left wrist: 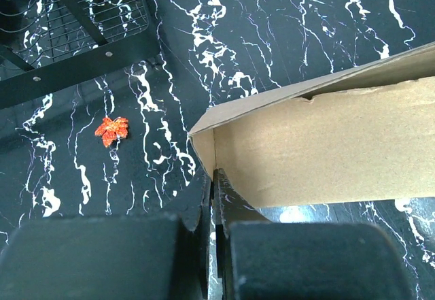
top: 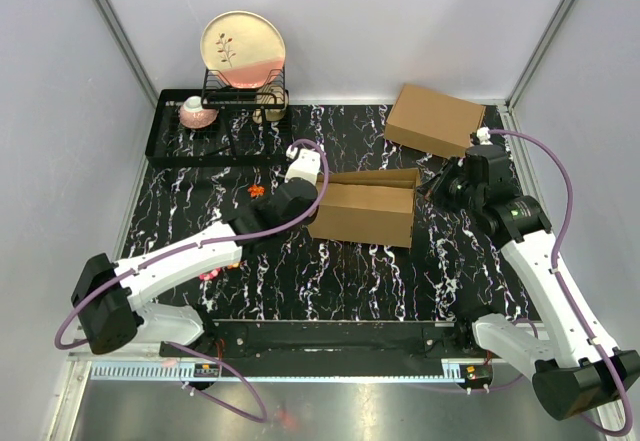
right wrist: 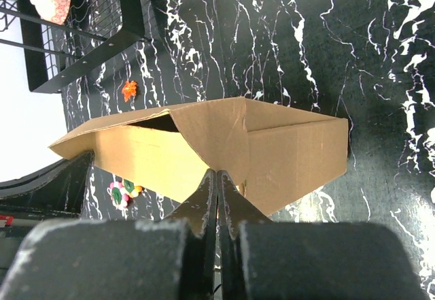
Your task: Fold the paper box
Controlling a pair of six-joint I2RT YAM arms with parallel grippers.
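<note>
**Marbled counter, box pinned between two closed claws**

Black stone veined in white makes up the counter (top: pixel 380 281), boxed in by pale grey walls.

The left claw (left wrist: pixel 212 177) has its fingers pressed together with nothing between them. Their tip sits at the near corner of the paper box (left wrist: pixel 326 150), right where the end wall meets the long side. The right claw (right wrist: pixel 217 177) is likewise closed and empty, its tip against the opposite end of the paper box, which lies directly ahead of it. So the box sits between the two claws, lying on the counter with its walls up. A slanted top panel leaves a dark gap open at the end near the right claw.

To do this step well, I judge both claws should push as blunt pokers, low and square to the cardboard. One should steady its end while the other eases the loose panel down. An uneven push would likely slide or skew the light box.

Beyond the left claw lies a small orange leaf (left wrist: pixel 111 129), and past it a black wire rack (top: pixel 215 111) holding a plate (top: pixel 243 49) and a pink cup (top: pixel 197 113). Behind the right claw rests a second cardboard box (top: pixel 435 119), fully made up.
</note>
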